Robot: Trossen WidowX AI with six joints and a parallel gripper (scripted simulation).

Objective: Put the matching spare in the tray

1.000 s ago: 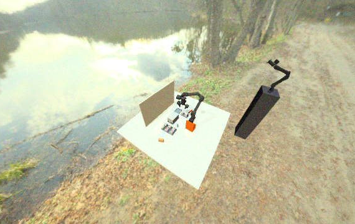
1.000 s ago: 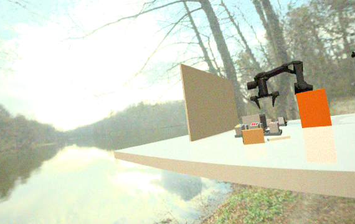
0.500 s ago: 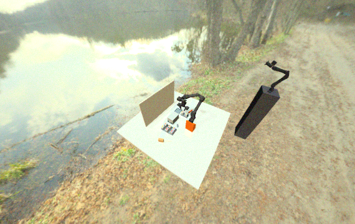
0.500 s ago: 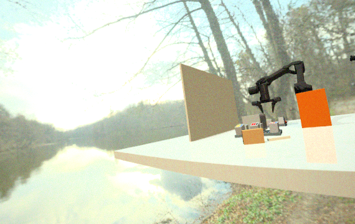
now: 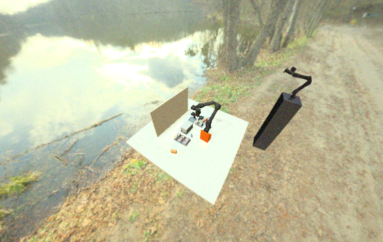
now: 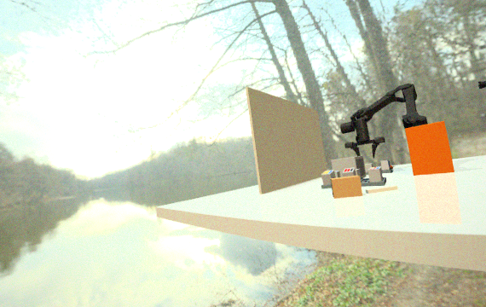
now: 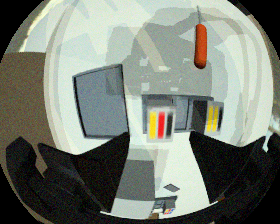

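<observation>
Near the worktop's far edge, the claw hangs part-open and empty above striped spares; it should centre squarely over the matching one.

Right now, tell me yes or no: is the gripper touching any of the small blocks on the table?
No. In the exterior view the gripper hangs in the air above the small blocks, with a visible gap below its fingertips.
</observation>
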